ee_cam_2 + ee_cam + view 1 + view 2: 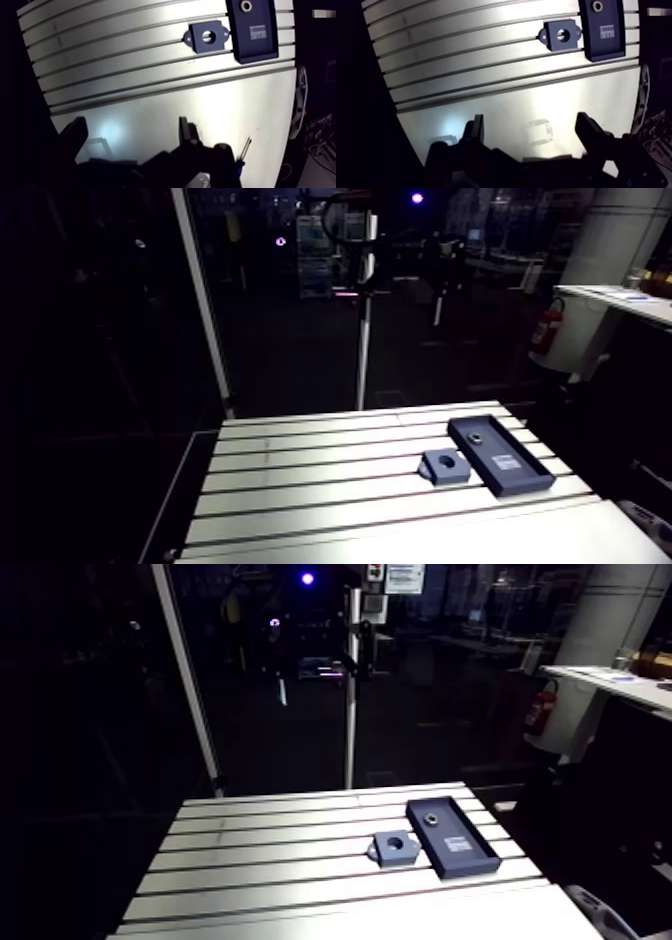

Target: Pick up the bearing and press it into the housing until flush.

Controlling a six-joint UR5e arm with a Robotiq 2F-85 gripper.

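Observation:
The housing (pixel 562 35) is a small blue-grey block with a round bore and two side ears, lying flat on the slotted table (pixel 486 65). Right beside it lies a dark oblong tray (pixel 603 47). The ring-shaped bearing (pixel 597 6) sits at the tray's far end, and a white label is stuck on the tray floor. In the arm view the housing (pixel 445 466) and tray (pixel 520 473) lie at the table's right side. My gripper (pixel 531 125) is open and holds nothing. It hovers over bare table, well short of both parts.
A thin white pole (pixel 365 338) stands behind the table's far edge. A slanted light post (pixel 205 308) rises at the far left corner. The table's right edge (pixel 636 85) runs just past the tray.

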